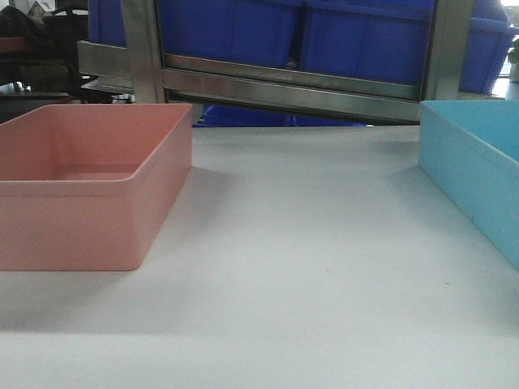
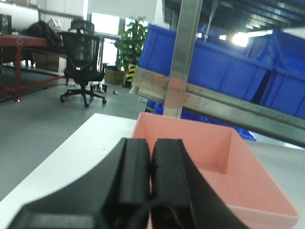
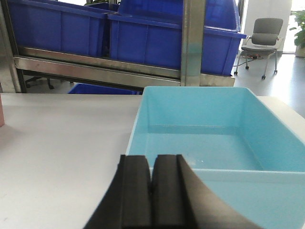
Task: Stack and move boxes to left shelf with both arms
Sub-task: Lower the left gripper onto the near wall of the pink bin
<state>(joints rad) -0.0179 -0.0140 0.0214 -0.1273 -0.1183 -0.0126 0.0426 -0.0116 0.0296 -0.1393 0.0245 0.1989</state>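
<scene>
The left gripper [image 2: 151, 145] sits at the bottom middle of the left wrist view. Its two black fingers are pressed tight together. The pink tub [image 2: 224, 176] lies right behind it, in the lower right of that frame. I cannot tell if they touch.

The right gripper [image 3: 152, 162] sits at the bottom middle of the right wrist view. Its fingers are pressed together too. The blue tub [image 3: 214, 129] lies just behind it and fills the right half of that frame.

In the front view the pink tub is on the left side and the blue tub is at the right edge. They are well apart. Both stand flat on the white table [image 1: 308, 267] with the open side up. Bare table lies between them.

A steel rack [image 1: 292, 89] runs across the top of the front view, behind the table. Dark blue bins [image 1: 268, 28] sit on it.

A black chair [image 2: 81, 62] and a green plant [image 2: 131, 45] show in the upper left of the left wrist view. A grey chair [image 3: 264, 36] shows in the upper right of the right wrist view.
</scene>
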